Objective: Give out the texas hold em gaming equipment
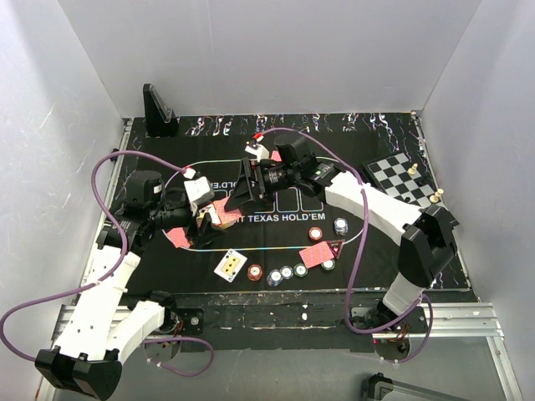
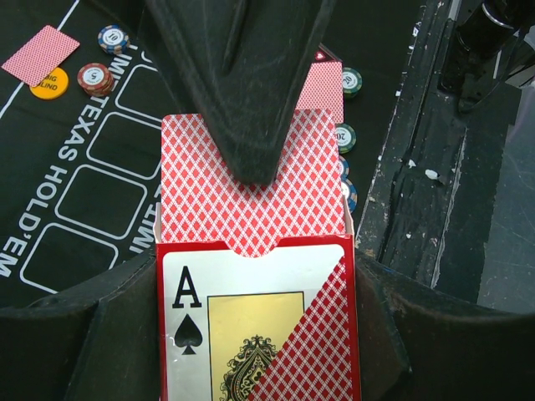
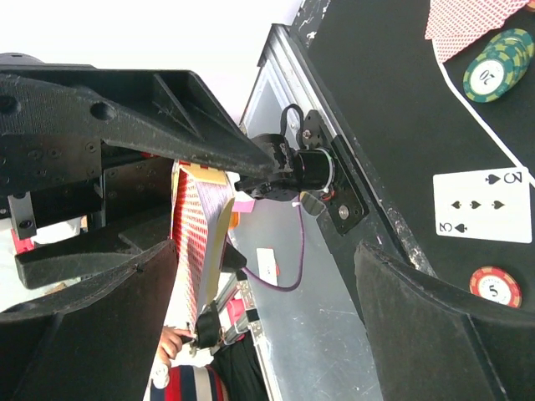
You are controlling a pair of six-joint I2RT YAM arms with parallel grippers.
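Note:
My left gripper is shut on a red card box with an ace of spades on its front, and holds it above the mat's left half. Red-backed cards stick out of the box's open top. My right gripper is open, and one black finger lies on the top card. In the right wrist view the deck shows edge-on beside the left finger, with the jaws wide apart. Dealt cards and a face-up card lie on the mat, with chips in a row near the front.
The black mat is printed NO LIMIT TEXAS HOLD'EM. A chessboard with pieces sits at the right. A black stand is at the back left. An orange big-blind chip and a red-backed card lie at the back middle of the mat.

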